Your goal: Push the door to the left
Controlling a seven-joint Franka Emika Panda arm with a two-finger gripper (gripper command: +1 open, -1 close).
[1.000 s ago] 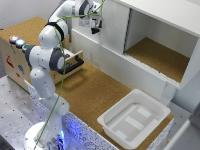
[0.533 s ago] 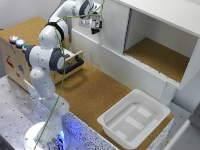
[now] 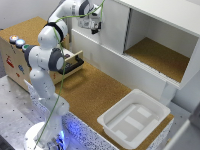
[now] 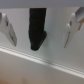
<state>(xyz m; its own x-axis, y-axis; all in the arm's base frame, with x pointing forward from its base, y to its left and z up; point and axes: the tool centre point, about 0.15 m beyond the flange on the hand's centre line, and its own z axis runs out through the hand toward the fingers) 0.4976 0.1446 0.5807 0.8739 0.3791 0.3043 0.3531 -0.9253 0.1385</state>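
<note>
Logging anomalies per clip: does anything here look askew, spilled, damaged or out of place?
Nothing stands out. The door stands upright in the cabinet, the tray lies flat with nothing spilled, and the wooden drawer is pulled out but sits level. The gripper is beside the door.

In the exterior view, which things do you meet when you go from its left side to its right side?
Wooden box with buttons → drawer → gripper → door → open cabinet compartment. The white tray, nearer to the camera, spans below the door and the compartment, so its place in the order is unclear.
</note>
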